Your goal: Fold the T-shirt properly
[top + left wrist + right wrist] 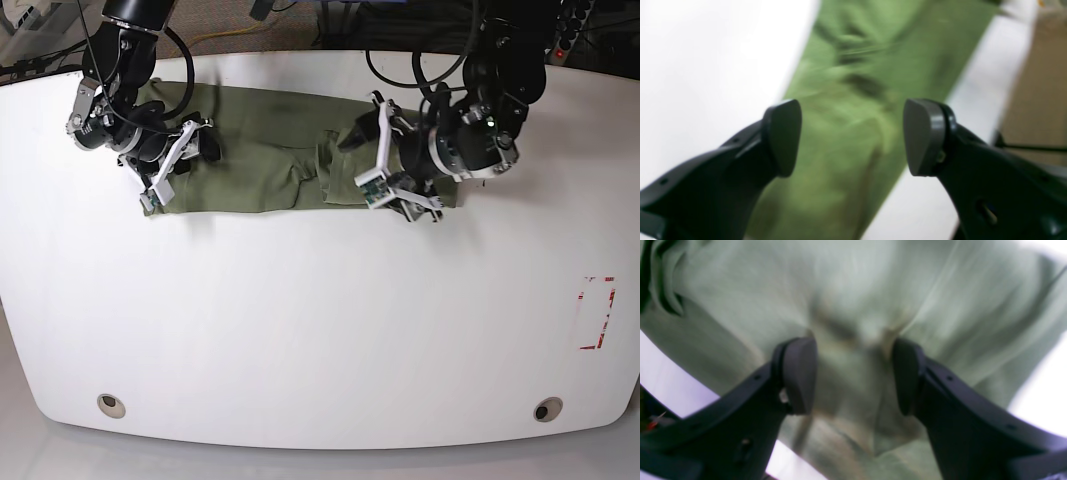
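Two grippers, left gripper (853, 136), right gripper (853, 375), both agape; one T-shirt (260, 150).

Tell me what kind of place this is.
Probably a robotics lab: a white table with a T-shirt laid out between two arms, and cables along the floor behind it.

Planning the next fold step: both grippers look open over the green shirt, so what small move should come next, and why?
Probably lower the left gripper onto the T-shirt and close. Its fingers stand apart with nothing between them, and the shirt lies as a long folded strip on the table.
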`<state>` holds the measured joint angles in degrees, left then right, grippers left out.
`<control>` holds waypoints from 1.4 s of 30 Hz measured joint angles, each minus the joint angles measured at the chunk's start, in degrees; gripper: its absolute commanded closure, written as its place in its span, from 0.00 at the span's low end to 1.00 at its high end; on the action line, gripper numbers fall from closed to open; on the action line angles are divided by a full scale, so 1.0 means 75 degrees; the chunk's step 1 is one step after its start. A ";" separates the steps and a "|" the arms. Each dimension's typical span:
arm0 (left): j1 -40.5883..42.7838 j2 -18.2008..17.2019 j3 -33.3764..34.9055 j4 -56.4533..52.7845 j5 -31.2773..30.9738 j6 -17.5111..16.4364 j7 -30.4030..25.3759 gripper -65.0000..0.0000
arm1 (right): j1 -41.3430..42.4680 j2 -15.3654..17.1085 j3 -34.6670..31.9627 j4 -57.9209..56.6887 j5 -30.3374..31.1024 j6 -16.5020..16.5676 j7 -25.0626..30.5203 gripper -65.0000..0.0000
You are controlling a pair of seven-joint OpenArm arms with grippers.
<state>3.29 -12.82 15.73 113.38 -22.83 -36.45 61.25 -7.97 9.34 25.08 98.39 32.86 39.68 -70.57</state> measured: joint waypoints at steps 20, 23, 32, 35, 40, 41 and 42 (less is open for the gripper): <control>0.1413 -0.0976 -0.2057 -0.0950 0.0093 0.0052 -0.0784 0.43 | 0.0737 0.0306 0.3314 -0.1209 0.1008 0.0026 -0.0880 0.22; 0.1425 -0.0892 -0.2119 -0.1419 0.0052 0.0052 -0.1128 0.60 | 0.0717 0.0353 0.3381 -0.1728 0.1000 -0.0009 -0.0848 0.29; 0.1376 -0.0874 -0.2174 -0.1830 0.0096 0.0055 -0.1099 0.84 | 0.0420 -0.0300 0.3051 -0.1728 0.1274 0.0055 -0.0571 0.33; 0.1378 -0.0877 -0.2177 -0.1830 0.0073 0.0055 -0.1096 0.84 | 0.0507 -0.0571 0.2538 -0.1623 0.1259 0.0055 -0.0562 0.33; 0.1378 -0.0822 -0.2180 -0.1830 0.0085 0.0055 -0.1093 0.84 | 0.0527 -0.0985 0.2422 -0.1626 0.1253 0.0058 -0.0157 0.47; 0.1378 -0.0784 -0.2192 -0.1830 0.0108 0.0055 -0.1090 0.84 | 0.0513 -0.0994 0.2425 -0.1626 0.1239 0.0055 -0.0099 0.58; 0.1378 -0.0752 -0.2192 -0.1833 0.0125 0.0055 -0.1096 0.84 | 0.0519 -0.0991 0.2430 -0.1638 0.1177 0.0055 -0.0052 0.65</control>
<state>13.63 -18.46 -0.71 99.63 -21.89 -36.03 53.04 -4.08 1.91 43.31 86.11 41.69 40.10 -70.96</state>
